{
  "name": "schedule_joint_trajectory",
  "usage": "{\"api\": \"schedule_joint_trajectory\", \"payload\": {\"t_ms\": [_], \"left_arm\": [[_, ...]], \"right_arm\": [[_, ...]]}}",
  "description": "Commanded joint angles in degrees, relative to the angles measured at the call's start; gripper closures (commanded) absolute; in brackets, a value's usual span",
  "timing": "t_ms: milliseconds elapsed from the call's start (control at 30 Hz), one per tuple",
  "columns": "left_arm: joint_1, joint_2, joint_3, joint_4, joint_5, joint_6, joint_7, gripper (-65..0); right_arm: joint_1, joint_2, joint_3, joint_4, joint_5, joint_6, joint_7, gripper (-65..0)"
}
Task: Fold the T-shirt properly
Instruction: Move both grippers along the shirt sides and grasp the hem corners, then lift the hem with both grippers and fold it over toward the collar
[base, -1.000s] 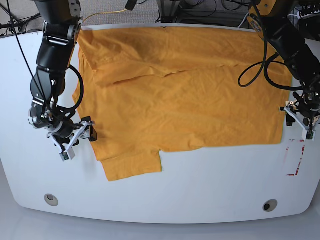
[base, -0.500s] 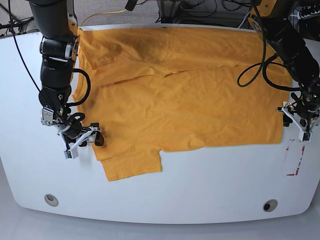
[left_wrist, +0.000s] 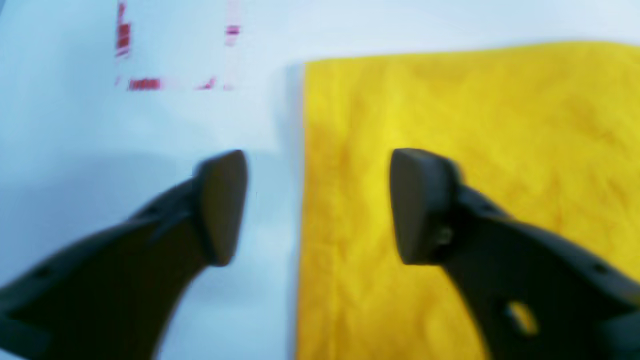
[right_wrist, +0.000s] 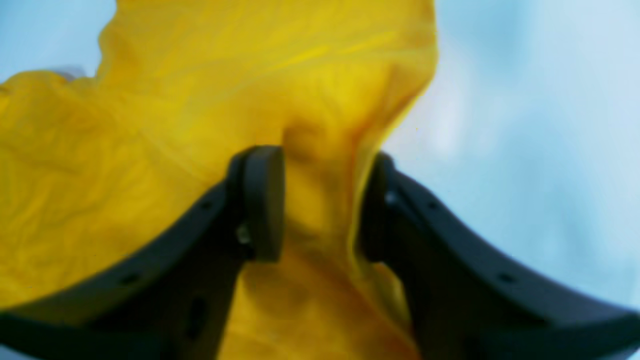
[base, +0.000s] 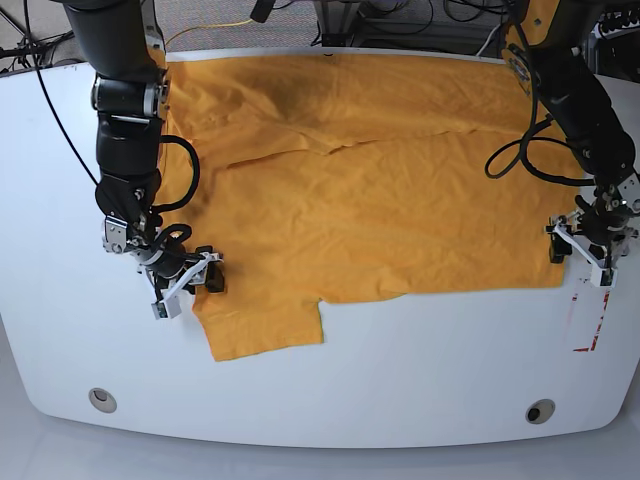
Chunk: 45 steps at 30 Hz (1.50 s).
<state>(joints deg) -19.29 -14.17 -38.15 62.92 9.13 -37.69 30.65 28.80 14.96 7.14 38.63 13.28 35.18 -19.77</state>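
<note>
- The right gripper is closing on a bunched fold of the orange-yellow cotton T-shirt, its black fingers still apart, at the shirt's edge beside the sleeve.
- Bare white table lies just outside that gripper.
- The left gripper is spread apart, straddling the straight hem: one finger over table, one over cloth.
- The shirt lies flat and wrinkled.

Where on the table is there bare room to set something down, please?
The white table is bare along the front, below the T-shirt, and at the far left. The shirt covers the middle and back; the right gripper and left gripper crowd its side edges.
</note>
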Motion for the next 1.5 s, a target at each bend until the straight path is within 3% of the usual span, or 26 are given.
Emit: {"api": "schedule_joint_trajectory", "payload": {"t_ms": [0,133,267,400,700,967,1000,1067,1133,1200,1367,1467], "left_arm": [[-3.2,-1.3,-0.1,-1.8,-0.7,3.2,-2.9,-49.9],[-6.2,-3.4,0.0,-8.5,-0.7,6.8,-3.5,-51.9],[-10.4,-4.3,0.1,-16.3,-0.7,6.7,-3.7,-51.9],[-12.4,-5.5,4.8,-20.6,-0.7,6.7,-4.8,-51.9],[-12.6,-4.9,9.8,-23.7,-0.8,6.7,-7.7,-51.1],[-12.7,-4.9,10.2,-27.3,-0.6,6.7,-13.3,-13.3],[-12.7,-4.9,10.2,-27.3,-0.6,6.7,-13.3,-9.2],[-12.7,-5.0,10.2,-27.3,-0.7,6.7,-13.4,0.0],[-12.7,-5.1,10.2,-27.3,-0.6,6.4,-13.5,0.0],[-12.7,-5.2,10.2,-27.3,-0.7,5.1,-13.6,0.0],[-12.7,-5.3,9.8,-27.1,-0.7,-2.3,-13.6,0.0],[-12.3,-5.2,9.6,-23.6,-0.8,-2.3,-13.4,0.0]], "right_arm": [[1.1,0.8,0.0,0.5,-0.4,0.2,-0.8,-17.6],[1.1,0.8,0.0,0.6,-0.4,0.2,-0.8,-16.8],[1.1,0.8,0.0,0.6,-0.4,0.2,-0.8,-16.8],[1.1,0.8,0.0,0.7,-0.1,0.2,-0.8,-16.8],[1.1,0.8,0.0,0.8,0.1,0.2,-0.8,-16.6],[1.1,0.8,0.1,0.9,0.1,0.6,-0.8,-15.5],[1.1,0.8,0.1,0.9,0.1,0.6,-0.8,-14.0],[1.1,0.8,0.2,2.2,0.1,0.6,-0.9,-4.9],[1.1,0.8,0.2,4.1,0.0,0.5,-1.3,0.0],[1.1,0.8,0.2,5.1,-0.1,0.4,-1.7,0.0],[1.2,1.1,0.4,8.8,0.2,0.6,-5.8,0.0],[-0.1,1.2,0.4,14.1,0.2,0.6,-9.2,0.0]]}}
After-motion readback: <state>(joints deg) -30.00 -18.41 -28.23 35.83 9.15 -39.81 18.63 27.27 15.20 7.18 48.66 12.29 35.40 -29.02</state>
